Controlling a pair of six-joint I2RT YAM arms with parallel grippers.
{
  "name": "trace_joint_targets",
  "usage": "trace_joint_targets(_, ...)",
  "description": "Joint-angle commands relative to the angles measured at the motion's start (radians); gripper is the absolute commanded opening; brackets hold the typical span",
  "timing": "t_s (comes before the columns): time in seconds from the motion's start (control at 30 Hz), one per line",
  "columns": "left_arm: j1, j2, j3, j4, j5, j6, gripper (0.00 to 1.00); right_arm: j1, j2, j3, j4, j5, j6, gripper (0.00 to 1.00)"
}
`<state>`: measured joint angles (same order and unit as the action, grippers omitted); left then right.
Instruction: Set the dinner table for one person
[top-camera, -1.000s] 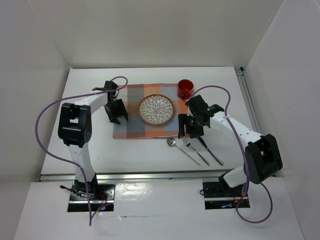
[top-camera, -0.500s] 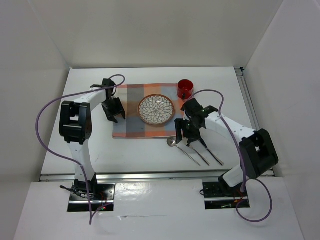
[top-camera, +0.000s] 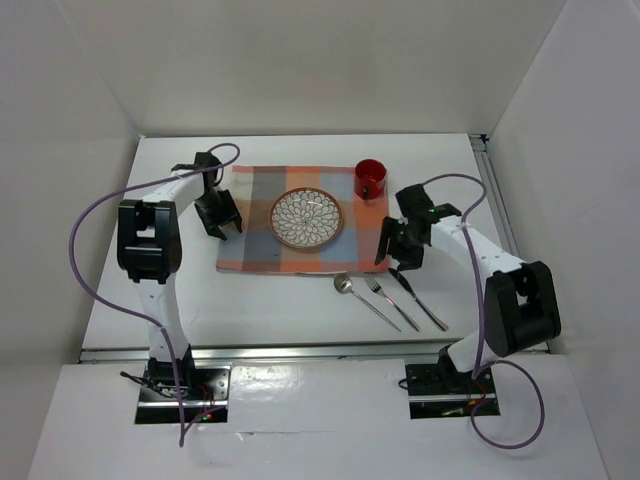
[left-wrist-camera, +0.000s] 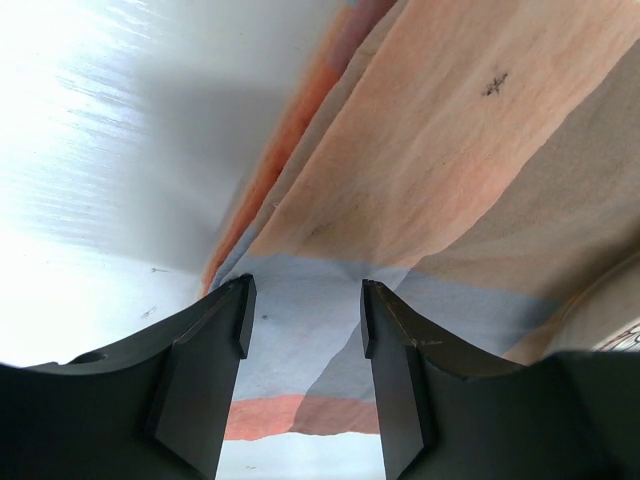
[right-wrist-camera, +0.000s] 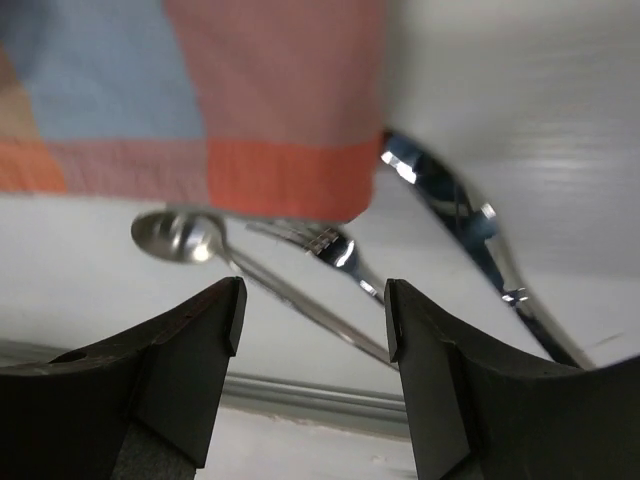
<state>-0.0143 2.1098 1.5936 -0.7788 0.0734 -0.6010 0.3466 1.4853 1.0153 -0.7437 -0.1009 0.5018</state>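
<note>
The white dinner table (top-camera: 450, 165) carries an orange, blue and grey checked placemat (top-camera: 255, 245) with a patterned plate (top-camera: 306, 218) on it. A red cup (top-camera: 370, 178) stands at the mat's far right corner. A spoon (top-camera: 362, 298), fork (top-camera: 391, 302) and knife (top-camera: 422, 300) lie on the table in front of the mat's right corner. My left gripper (top-camera: 221, 213) is partly closed at the mat's left edge (left-wrist-camera: 420, 180), with the cloth between its jaws. My right gripper (top-camera: 401, 250) is open and empty just right of the mat, above the cutlery (right-wrist-camera: 335, 250).
A silver rail (top-camera: 300, 350) runs along the table's near edge and another (top-camera: 492, 185) along the right side. White walls enclose the back and both sides. Purple cables loop over both arms.
The placemat with the plate has shifted a little left. My left gripper moved left with it. My right gripper dipped toward the mat's near right corner, then drew back to the right.
</note>
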Motion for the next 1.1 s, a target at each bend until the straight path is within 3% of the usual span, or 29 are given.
trace_joint_targets(0.0, 0.017, 0.036, -0.017, 0.007, -0.066, 0.050, 0.64, -0.086, -0.033, 0.048, 0.073, -0.002, 0.043, 0.69)
trace_joint_targets(0.43, 0.017, -0.105, -0.080, 0.016, 0.002, 0.041, 0.64, -0.132, 0.208, 0.118, 0.187, -0.086, -0.057, 0.65)
trace_joint_targets(0.7, -0.002, -0.163, -0.126, 0.006, 0.011, 0.041, 0.64, -0.188, 0.260, 0.108, 0.218, -0.051, -0.066, 0.32)
trace_joint_targets(0.87, -0.022, -0.195, -0.181, 0.006, 0.011, 0.041, 0.64, -0.212, 0.227, 0.089, 0.205, -0.037, -0.075, 0.32)
trace_joint_targets(0.97, -0.032, -0.206, -0.193, 0.006, 0.011, 0.041, 0.64, -0.212, 0.167, 0.089, 0.178, -0.026, -0.085, 0.39)
trace_joint_targets(1.07, -0.041, -0.206, -0.214, 0.006, 0.011, 0.041, 0.64, -0.212, 0.101, 0.098, 0.138, -0.017, -0.095, 0.39)
